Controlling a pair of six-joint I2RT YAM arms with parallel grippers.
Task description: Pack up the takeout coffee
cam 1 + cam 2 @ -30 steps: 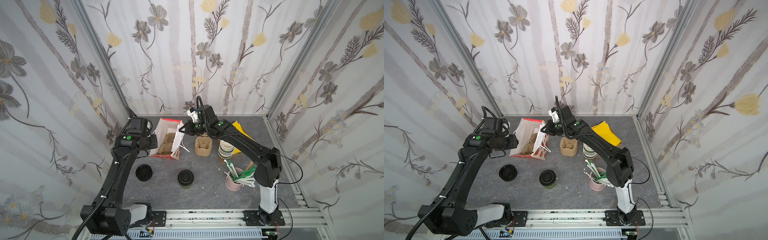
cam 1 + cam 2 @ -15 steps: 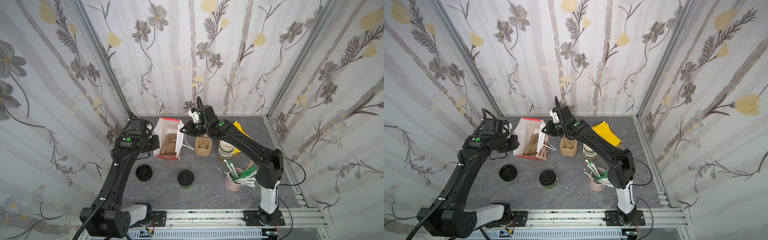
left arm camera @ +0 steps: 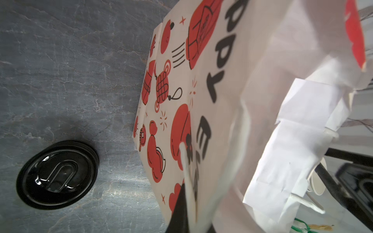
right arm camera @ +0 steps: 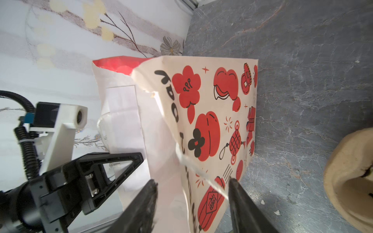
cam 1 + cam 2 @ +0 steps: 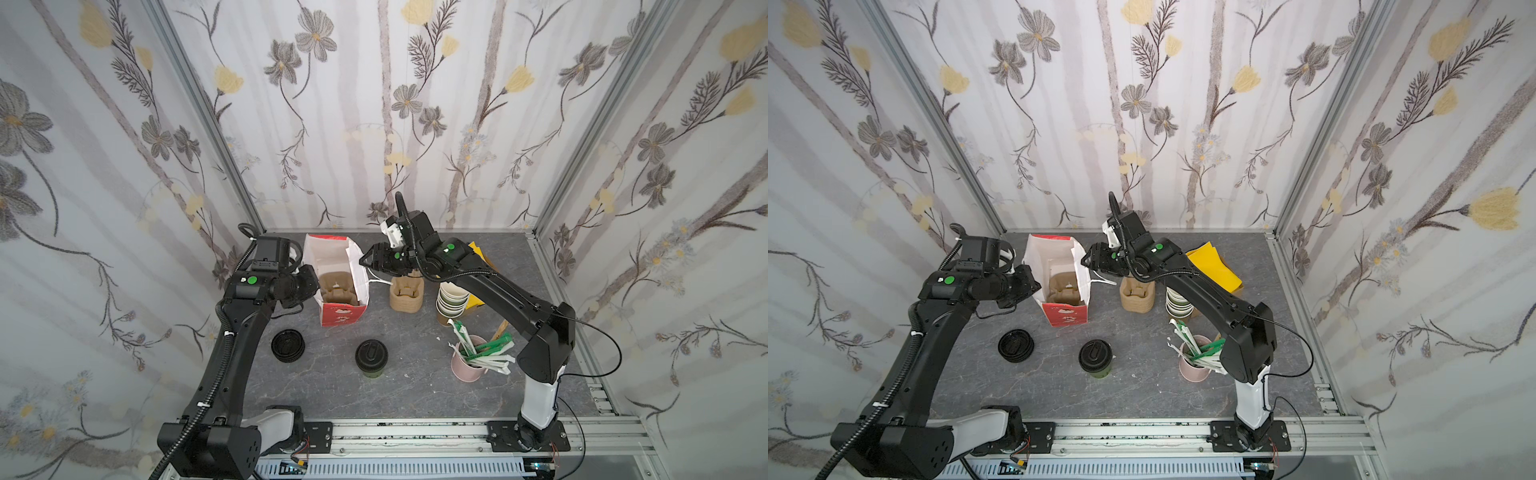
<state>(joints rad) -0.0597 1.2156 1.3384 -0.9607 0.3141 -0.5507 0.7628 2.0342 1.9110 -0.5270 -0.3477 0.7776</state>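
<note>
Top views: grey table [image 5: 419, 386], two arms reaching inward.
Takeout coffee [image 5: 371, 353]: upright near the table's front middle, lid on, well apart from the bag.
Paper bag [image 5: 330, 255]: farther back, mouth open, pulp carrier [image 5: 338, 287] inside.
Left gripper [image 5: 311, 283]: closed on the bag's left wall.
Right gripper [image 5: 365, 261]: jaws apart, astride the bag's right wall.

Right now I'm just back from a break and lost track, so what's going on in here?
Both arms are at the paper bag, which stands open with a pulp cup carrier inside. The left gripper is shut on one side wall; the right gripper is open, its jaws apart on either side of the opposite wall. The takeout coffee stands untouched on the table, not yet packed.
</note>
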